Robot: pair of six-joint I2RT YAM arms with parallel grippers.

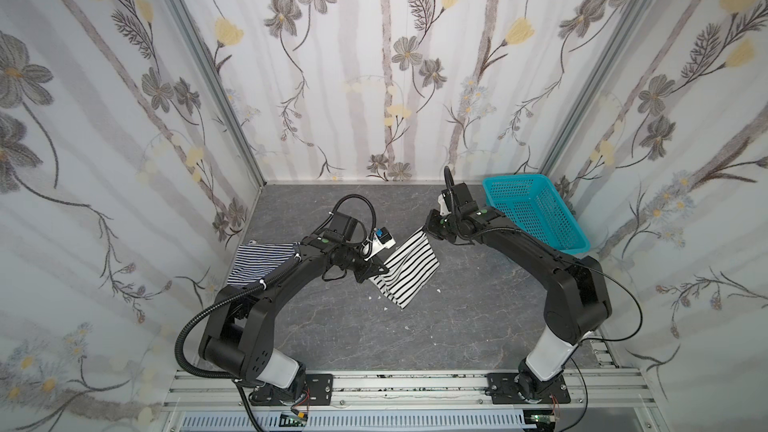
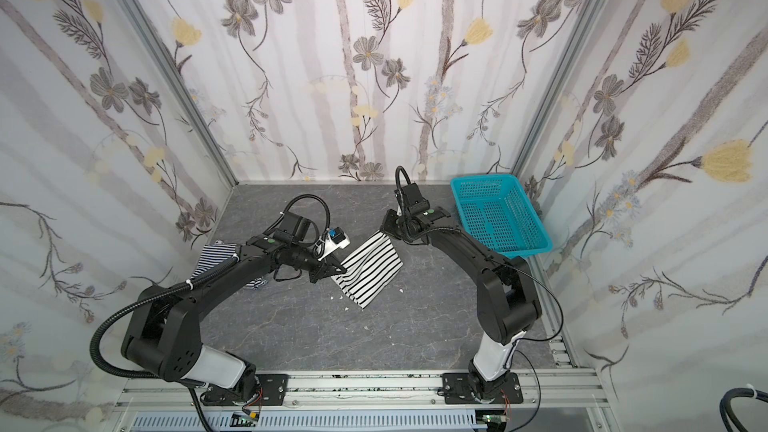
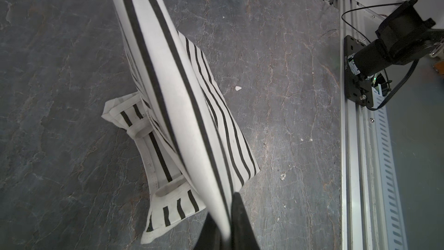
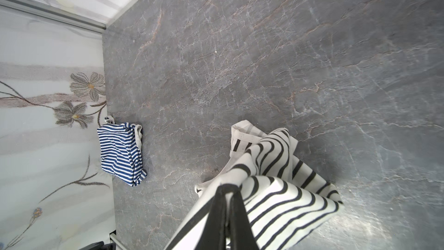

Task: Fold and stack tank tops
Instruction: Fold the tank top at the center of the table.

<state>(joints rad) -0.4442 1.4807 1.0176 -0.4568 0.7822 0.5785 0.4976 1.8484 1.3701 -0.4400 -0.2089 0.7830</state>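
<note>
left jaws: clamped on one corner of the white top [image 1: 409, 268], on the end nearer my left arm [image 1: 291, 284]. In the left wrist view the cloth [image 3: 168, 92] runs straight out from between them.
right jaws: clamped on the far corner of the same top. In the right wrist view the fabric [image 4: 276, 188] bunches around them.
white top: wide black stripes, mid-surface in both top views [image 2: 370, 270]. The edge between my two grips is lifted and pulled fairly taut. The rest slopes down, and the near end lies on the surface [image 1: 457, 317].
strap end: flat on the surface under the lifted layer, seen from the left wrist. The trim looks doubled over, but I can't tell exactly how it's folded.
navy top: fine stripes, a compact bundle on the surface by the left wall [image 4: 120, 152]. It's well apart from the white top. From above my left arm covers part of it [image 1: 259, 261] [image 2: 212, 259].
basket: turquoise, far right corner [image 1: 515, 179] [image 2: 484, 178], just beside my right arm [image 1: 540, 259]. Neither top touches it.
surface: grey marble look [image 2: 374, 338], with a few small white flecks [image 1: 384, 308] near the white top.
</note>
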